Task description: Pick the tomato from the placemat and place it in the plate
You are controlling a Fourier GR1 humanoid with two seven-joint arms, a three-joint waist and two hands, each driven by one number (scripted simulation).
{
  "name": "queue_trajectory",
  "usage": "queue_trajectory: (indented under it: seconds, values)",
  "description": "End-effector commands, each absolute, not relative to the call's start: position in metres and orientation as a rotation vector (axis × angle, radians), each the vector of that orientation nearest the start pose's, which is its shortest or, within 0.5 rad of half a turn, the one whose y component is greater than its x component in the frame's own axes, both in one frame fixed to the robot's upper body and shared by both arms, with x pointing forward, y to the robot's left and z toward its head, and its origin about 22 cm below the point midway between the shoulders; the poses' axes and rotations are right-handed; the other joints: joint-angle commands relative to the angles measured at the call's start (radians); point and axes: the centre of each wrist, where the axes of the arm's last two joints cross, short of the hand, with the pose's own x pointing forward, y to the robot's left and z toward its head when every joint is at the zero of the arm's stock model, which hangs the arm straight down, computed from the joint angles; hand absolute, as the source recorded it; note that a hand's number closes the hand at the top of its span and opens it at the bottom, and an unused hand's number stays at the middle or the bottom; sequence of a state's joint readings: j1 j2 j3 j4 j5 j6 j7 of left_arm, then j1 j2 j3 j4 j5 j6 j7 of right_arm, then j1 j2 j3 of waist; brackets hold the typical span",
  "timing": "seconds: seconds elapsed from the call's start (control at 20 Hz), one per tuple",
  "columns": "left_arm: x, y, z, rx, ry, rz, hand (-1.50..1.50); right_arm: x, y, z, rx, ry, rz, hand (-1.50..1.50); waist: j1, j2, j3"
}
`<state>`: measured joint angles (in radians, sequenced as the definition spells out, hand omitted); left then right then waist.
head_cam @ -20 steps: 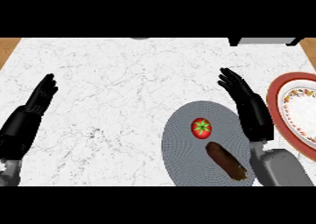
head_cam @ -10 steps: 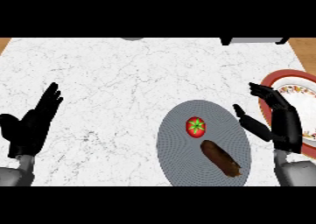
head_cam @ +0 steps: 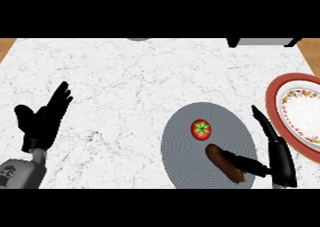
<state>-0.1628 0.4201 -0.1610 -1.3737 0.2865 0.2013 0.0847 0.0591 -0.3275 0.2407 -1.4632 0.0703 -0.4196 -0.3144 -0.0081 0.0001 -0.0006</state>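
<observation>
Tomato (head_cam: 200, 128): red, green star calyx, sits upper-middle on the round grey placemat (head_cam: 188, 166). Brown oblong item (head_cam: 225, 163) lies just below it on the mat. Right hand (head_cam: 273, 148) edge-on, fingers together, between mat and red-rimmed plate (head_cam: 277, 102); thumb over brown item. Left hand (head_cam: 43, 119) open, resting over left bench (head_cam: 136, 75).

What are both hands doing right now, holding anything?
Left hand: open, holding nothing, at the view's left.
Right hand: open, holding nothing, beside the placemat; the tomato lies untouched.
</observation>
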Motion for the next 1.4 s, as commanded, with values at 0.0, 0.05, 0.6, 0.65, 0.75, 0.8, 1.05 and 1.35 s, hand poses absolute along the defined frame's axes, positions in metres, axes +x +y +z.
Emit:
queue_trajectory:
  seconds: [0.0,0.05,0.6,0.65,0.75,0.8,1.05,1.35]
  values:
    - [0.277,0.288,0.021,0.188,-1.420,-0.079,0.00,0.211,-0.271,-0.006,-0.529,-1.658,0.385,-1.50,0.005,-0.002,0.000]
    - [0.272,0.276,0.013,0.179,-1.403,-0.067,0.00,0.218,-0.239,-0.009,-0.542,-1.657,0.387,-1.50,0.009,-0.002,0.000]
    - [0.281,0.287,0.024,0.181,-1.410,-0.106,0.00,0.242,-0.219,0.031,-0.511,-1.400,0.632,-1.50,0.016,0.000,0.000]
    - [0.281,0.285,0.016,0.180,-1.409,-0.088,0.00,0.228,-0.205,0.033,-0.521,-1.395,0.647,-1.50,0.010,-0.001,0.000]
    - [0.279,0.295,0.018,0.191,-1.409,-0.093,0.00,0.229,-0.203,0.031,-0.584,-1.335,0.713,-1.50,0.012,-0.001,0.000]
    - [0.288,0.303,0.008,0.173,-1.397,-0.075,0.00,0.231,-0.229,0.035,-0.605,-1.311,0.711,-1.50,0.003,0.001,0.000]
    - [0.282,0.280,0.015,0.159,-1.410,-0.094,0.00,0.253,-0.205,0.035,-0.618,-1.213,0.795,-1.50,0.012,0.000,0.000]
    - [0.282,0.298,0.015,0.161,-1.404,-0.075,0.00,0.256,-0.188,0.029,-0.586,-1.129,0.861,-1.50,0.009,0.000,0.000]
